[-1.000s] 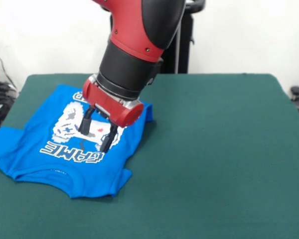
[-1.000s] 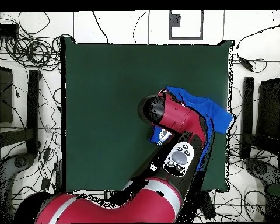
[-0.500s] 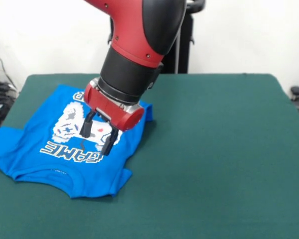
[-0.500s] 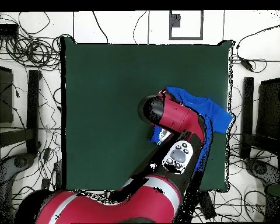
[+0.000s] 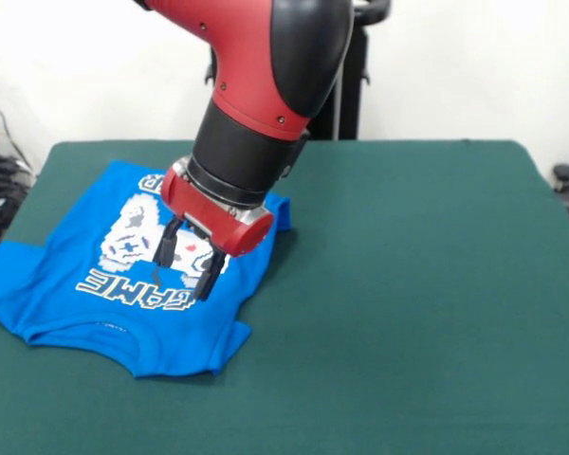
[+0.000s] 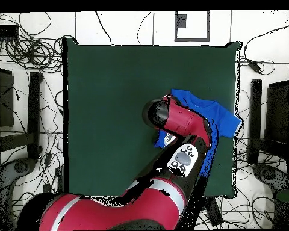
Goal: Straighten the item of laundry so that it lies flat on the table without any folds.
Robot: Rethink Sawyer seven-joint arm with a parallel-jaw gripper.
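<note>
The item of laundry (image 5: 85, 284) is a bright blue T-shirt with a white pixel print and "GAME" lettering, lying print up at the left of the table (image 5: 408, 284). One side is folded under near the middle, and a sleeve reaches the table's left edge. My gripper (image 5: 187, 270) hangs just above the print, fingers open with nothing between them. In the overhead view the arm covers most of the shirt (image 6: 222, 117), which shows at the right side of the table (image 6: 111, 108).
Cables and stands (image 6: 26, 54) ring the table in the overhead view. A black post (image 5: 346, 85) stands behind the table's far edge. The shirt's left sleeve lies at the table's edge.
The gripper has shifted slightly toward the front of the shirt and stays just above the print. The shirt has not moved.
</note>
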